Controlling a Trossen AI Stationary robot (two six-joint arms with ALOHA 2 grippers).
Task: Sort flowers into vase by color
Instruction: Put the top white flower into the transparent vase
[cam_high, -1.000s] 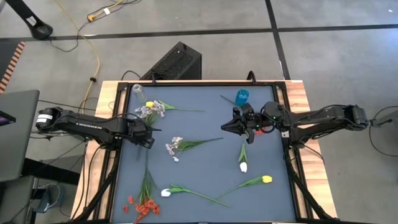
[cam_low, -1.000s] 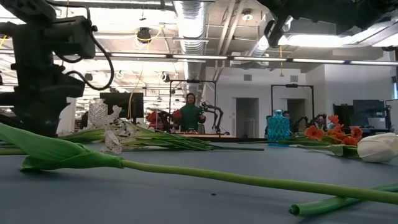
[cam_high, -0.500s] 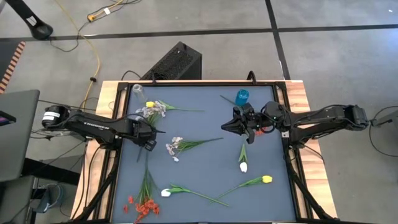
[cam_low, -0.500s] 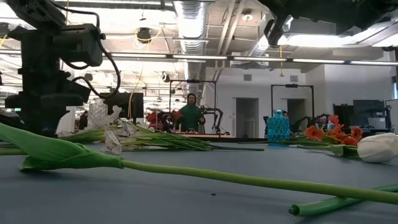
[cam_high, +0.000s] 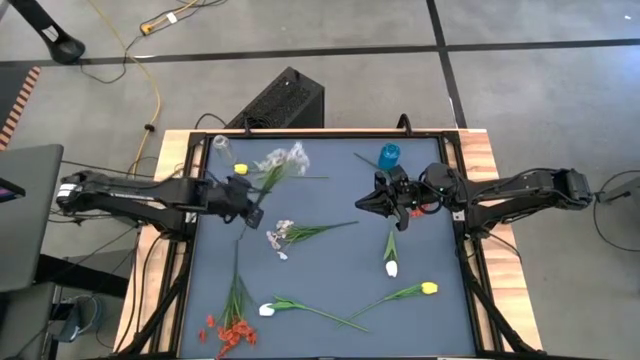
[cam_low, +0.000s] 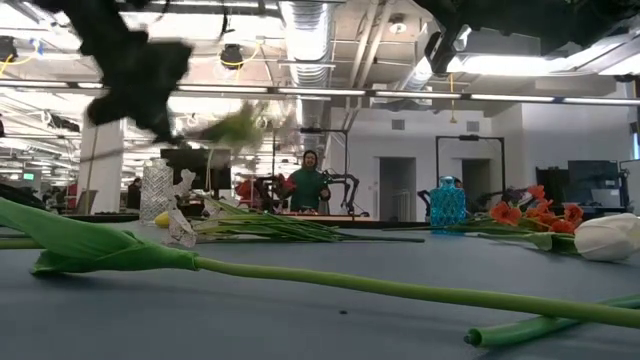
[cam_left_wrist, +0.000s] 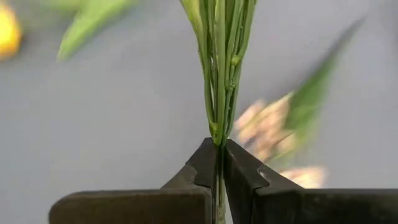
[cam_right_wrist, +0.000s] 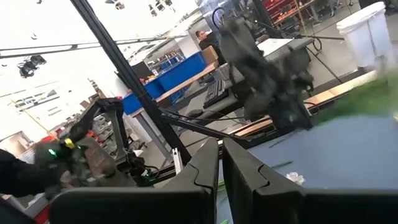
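overhead, table-level, two wrist close-ups

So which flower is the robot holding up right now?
The pale-bloomed flower bunch, pinched by its green stems in the left gripper and lifted off the table. The other flowers all lie flat.

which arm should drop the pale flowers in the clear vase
Left. Its gripper is shut on the pale flowers' stem, lifted near the clear vase. The right gripper is across the table beside the blue vase.
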